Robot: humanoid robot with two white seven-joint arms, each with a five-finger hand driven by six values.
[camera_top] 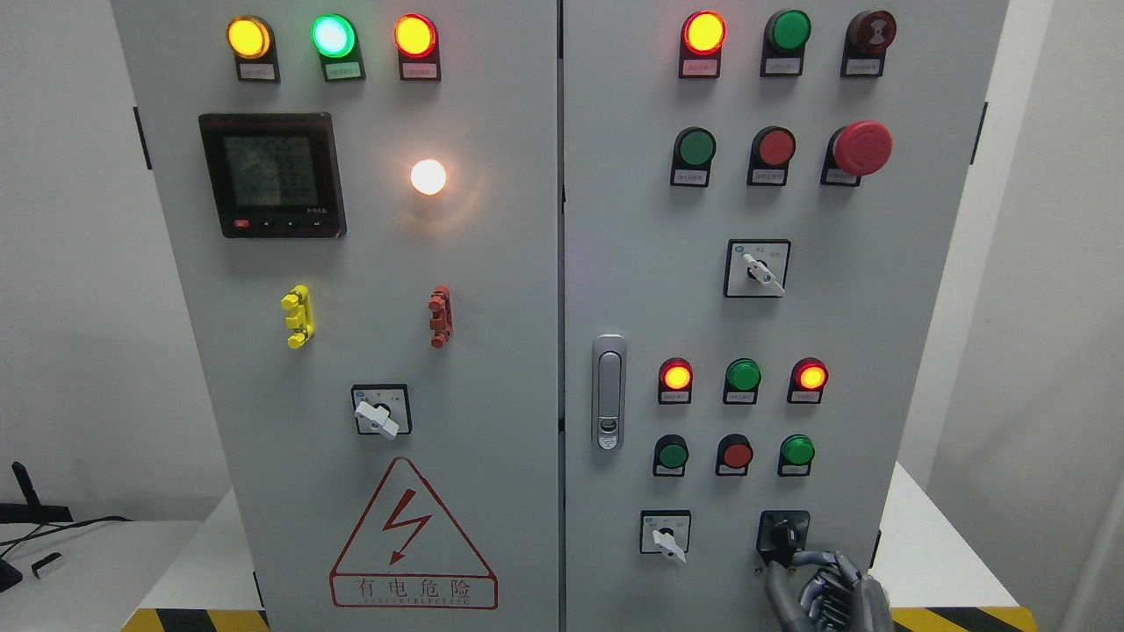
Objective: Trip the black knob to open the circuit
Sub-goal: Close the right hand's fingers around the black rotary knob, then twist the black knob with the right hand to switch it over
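the right robot hand (821, 586) comes up from the bottom edge at the lower right of the grey control cabinet (492, 290), its metal fingers (795, 562) curled and reaching up to the black knob (784, 532). the fingertips touch the knob's lower edge, though whether they truly grip it cannot be told. the black knob sits in the lowest row of the cabinet's right door, at that row's right end. to the knob's left in the same row is a white selector switch (666, 532). above the knob stand two rows of small round lamps and buttons, and the upper row's red lamps (675, 376) glow. left of those, by the door's edge, is a silver door latch (608, 391). higher on the right door is another white selector (757, 268), then a red mushroom button (861, 147). on the cabinet's left door a red warning triangle (413, 537) sits low, with a dark meter display (271, 174) high up. the cabinet stands on a white table (931, 544).
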